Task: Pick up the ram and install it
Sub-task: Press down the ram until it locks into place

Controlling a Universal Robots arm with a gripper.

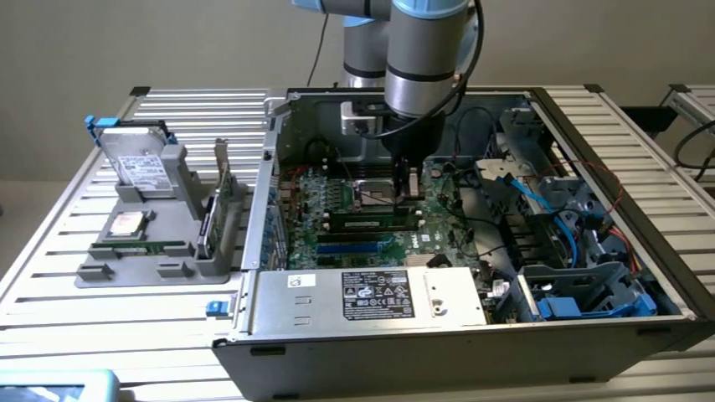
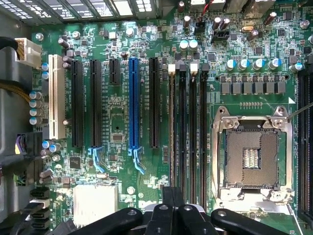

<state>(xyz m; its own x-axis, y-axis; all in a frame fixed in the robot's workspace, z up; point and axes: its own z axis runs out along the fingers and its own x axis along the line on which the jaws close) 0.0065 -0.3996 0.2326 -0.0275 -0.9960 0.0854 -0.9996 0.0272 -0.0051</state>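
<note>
The ram (image 1: 369, 223), a long green stick with black chips, stands on edge in a memory slot of the motherboard (image 1: 335, 201) inside the open computer case. My gripper (image 1: 404, 191) hangs just beyond it, beside the CPU socket (image 1: 374, 198), apart from the stick. In the wrist view the black fingers (image 2: 166, 210) are pressed together with nothing between them, at the end of the row of memory slots (image 2: 187, 127) and beside the CPU socket (image 2: 252, 156).
A grey holder (image 1: 156, 272) on the exterior view's left carries a hard drive (image 1: 140, 163), an upright expansion card (image 1: 221, 197) and a thin green strip (image 1: 143, 249). Case walls (image 1: 263, 209), the power supply (image 1: 369, 297), blue cables (image 1: 537, 201) and drive cages ring the motherboard.
</note>
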